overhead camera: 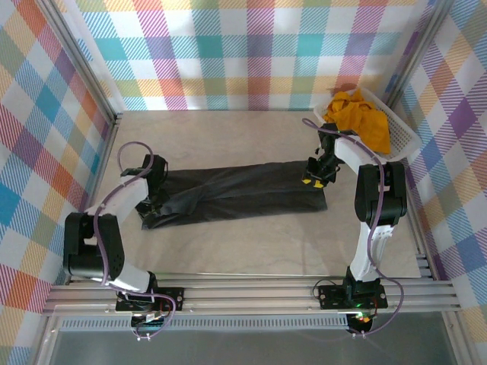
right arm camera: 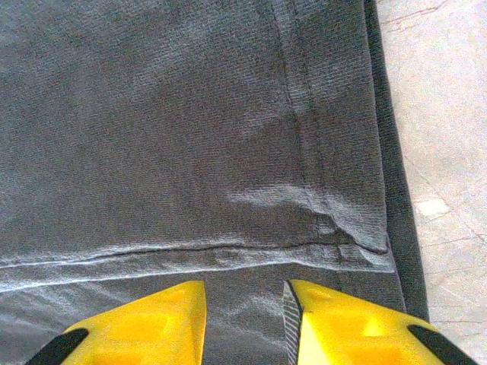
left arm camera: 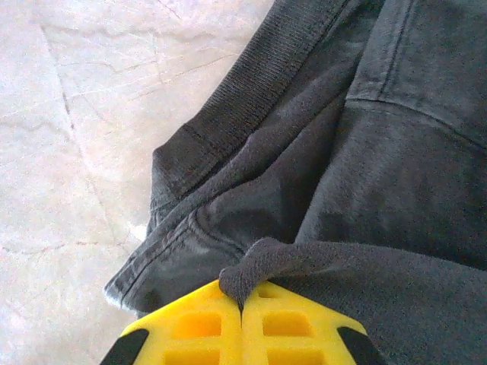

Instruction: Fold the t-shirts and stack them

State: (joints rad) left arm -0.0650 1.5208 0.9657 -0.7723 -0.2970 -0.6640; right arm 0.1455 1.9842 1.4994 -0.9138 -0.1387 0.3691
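Plaid walls box in a pale marbled worktop (overhead camera: 251, 251). From the top view, the black t-shirt (overhead camera: 236, 194) lies as a long narrow band, its long axis running left to right between my 2 arms. My left pincer (overhead camera: 154, 202) sits at its left end and my right pincer (overhead camera: 312, 180) at its right end, so each arm is nearest its own end. At the back right, the mustard t-shirt (overhead camera: 361, 118) is heaped in a white lattice basket (overhead camera: 407, 144), well apart from the band.

Left wrist view: my left pincer (left arm camera: 242, 312) is together, clamped on 1 small bunched fold of the black t-shirt (left arm camera: 380, 152), near a ribbed band (left arm camera: 228, 103).

Right wrist view: my right pincer (right arm camera: 243, 308) stands apart with nothing between its fingers, poised over the black t-shirt (right arm camera: 190, 114) by its stitched hem (right arm camera: 190, 255) and right-hand corner. Whether it touches the cloth I cannot tell. I judge this side has to close on the hem below it before both ends can rise together.
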